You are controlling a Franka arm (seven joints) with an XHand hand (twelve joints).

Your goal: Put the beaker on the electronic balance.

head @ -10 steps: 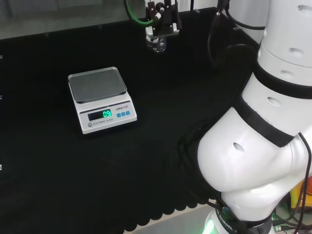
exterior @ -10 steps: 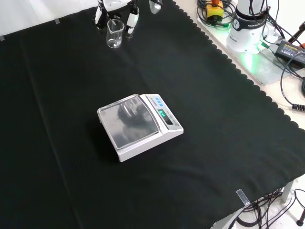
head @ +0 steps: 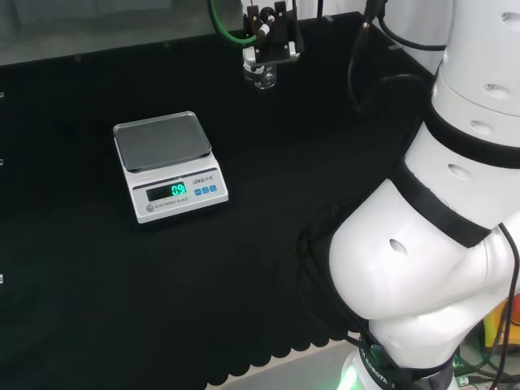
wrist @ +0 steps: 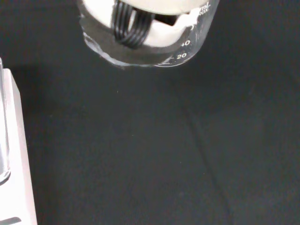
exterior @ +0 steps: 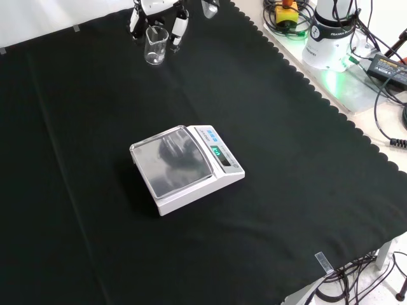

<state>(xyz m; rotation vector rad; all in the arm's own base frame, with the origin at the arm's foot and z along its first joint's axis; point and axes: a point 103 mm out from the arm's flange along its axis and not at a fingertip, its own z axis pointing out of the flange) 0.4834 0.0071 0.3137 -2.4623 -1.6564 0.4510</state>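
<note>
A small clear glass beaker (exterior: 156,46) is held upright above the far end of the black cloth, between the black and white fingers (exterior: 179,27) of the hand (exterior: 154,6), which curl round it. In the head view the hand (head: 271,39) is at the far middle with the beaker (head: 262,75) under it. Close up in the wrist view, a finger shows through the beaker's (wrist: 154,42) wall near its base. The white electronic balance (exterior: 186,166) with its steel pan (head: 161,140) sits mid-cloth, well apart from the hand, with nothing on the pan. Its edge (wrist: 10,154) shows in the wrist view.
The arm's base (exterior: 331,32) stands beyond the cloth's scalloped edge at the front view's upper right, with cables, a black power brick (exterior: 388,63) and a yellow and orange switch box (exterior: 285,13). The arm's white links (head: 439,219) take up the head view's right.
The hand and the beaker have shifted slightly: a little to the right in the front view. The balance has not moved.
</note>
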